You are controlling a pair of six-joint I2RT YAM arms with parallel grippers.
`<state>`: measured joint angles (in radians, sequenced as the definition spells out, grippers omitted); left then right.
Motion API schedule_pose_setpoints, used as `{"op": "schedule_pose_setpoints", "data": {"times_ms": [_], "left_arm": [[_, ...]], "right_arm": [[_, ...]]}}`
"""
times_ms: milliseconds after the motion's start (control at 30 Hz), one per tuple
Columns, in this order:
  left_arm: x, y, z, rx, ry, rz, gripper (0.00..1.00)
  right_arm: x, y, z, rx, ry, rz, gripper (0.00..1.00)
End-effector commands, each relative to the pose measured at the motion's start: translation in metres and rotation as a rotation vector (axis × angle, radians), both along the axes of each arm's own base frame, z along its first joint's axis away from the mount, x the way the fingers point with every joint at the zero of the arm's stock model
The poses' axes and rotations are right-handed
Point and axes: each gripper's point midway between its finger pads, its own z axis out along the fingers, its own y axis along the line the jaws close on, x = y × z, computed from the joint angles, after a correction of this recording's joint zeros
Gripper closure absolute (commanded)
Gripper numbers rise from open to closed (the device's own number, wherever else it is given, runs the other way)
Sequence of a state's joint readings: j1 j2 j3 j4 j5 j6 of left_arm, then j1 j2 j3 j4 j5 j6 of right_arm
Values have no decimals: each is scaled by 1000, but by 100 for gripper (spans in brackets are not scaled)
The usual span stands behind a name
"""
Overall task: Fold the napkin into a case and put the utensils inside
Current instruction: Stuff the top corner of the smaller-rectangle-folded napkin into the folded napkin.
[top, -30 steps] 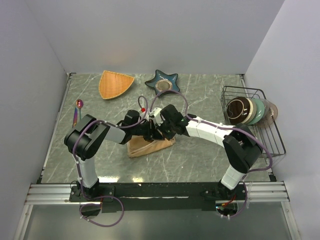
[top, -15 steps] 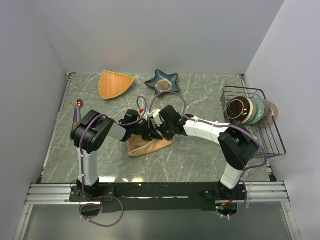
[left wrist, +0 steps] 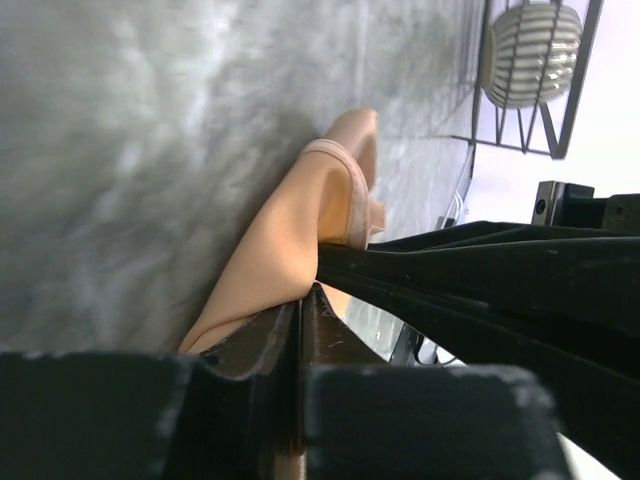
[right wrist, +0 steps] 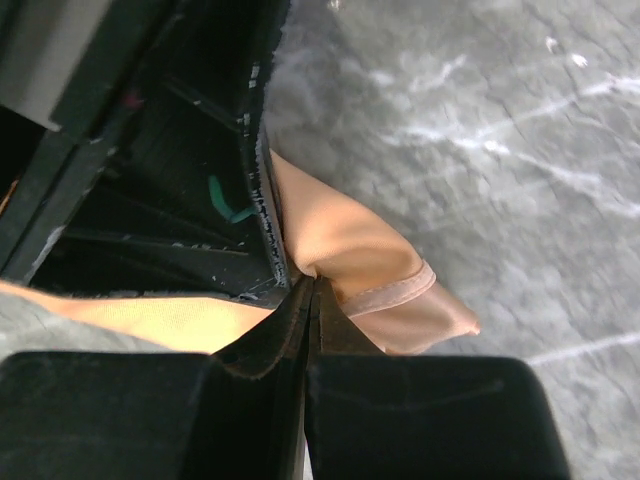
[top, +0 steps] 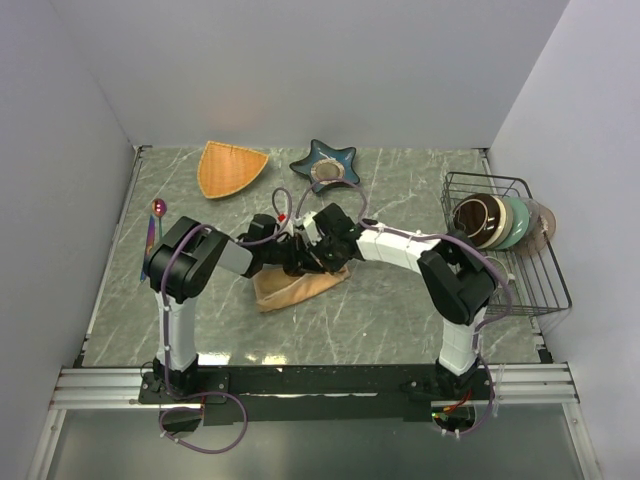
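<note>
Folding is the step in hand, as I judge it. The napkin (top: 297,288) lies bunched in a rough wedge at the middle of the bench (top: 400,310), and both arms meet over its far edge. The left tool (left wrist: 300,298) has its jaws drawn narrow, with only a thin seam between them and peach cloth showing at the tips, so it appears to be pinching a layer of the napkin. The right tool (right wrist: 313,288) is clamped tight, and the hemmed edge of the cloth comes out right at its tips. The two tools sit just beside each other, nearly nose to nose.

From above, the arms hide the fold itself, so I cannot tell how much of a pocket has formed. What shows is creased and uneven, not yet a neat case.

The utensils (top: 152,228) lie at the far left edge of the bench, the round-bowled spoon among them, well apart from the cloth and not yet touched.

The next move probably calls for both tools to carry the pinched edge together and lay it flat. Slippery satin would slide or bunch if one side led. Only after a clean release would the left arm, the nearer one, go for the utensils.
</note>
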<state>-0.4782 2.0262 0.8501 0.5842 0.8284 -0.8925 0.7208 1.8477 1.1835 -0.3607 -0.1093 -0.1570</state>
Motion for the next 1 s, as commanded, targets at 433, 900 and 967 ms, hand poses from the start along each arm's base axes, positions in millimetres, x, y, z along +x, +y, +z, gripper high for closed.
{"op": "schedule_pose_setpoints", "data": {"times_ms": [433,900,967], "left_arm": [[-6,58,42,44,-19,94,60],[-18,120,65,413,-423,-209,45],[-27,121,60,419,-404,-258,45]], "right_arm": [[-4,-11,-25,-45,153,-75,100],[-3,-13,-22,-29,162,-74,100],[-3,-11,-24,-25,172,-72,100]]}}
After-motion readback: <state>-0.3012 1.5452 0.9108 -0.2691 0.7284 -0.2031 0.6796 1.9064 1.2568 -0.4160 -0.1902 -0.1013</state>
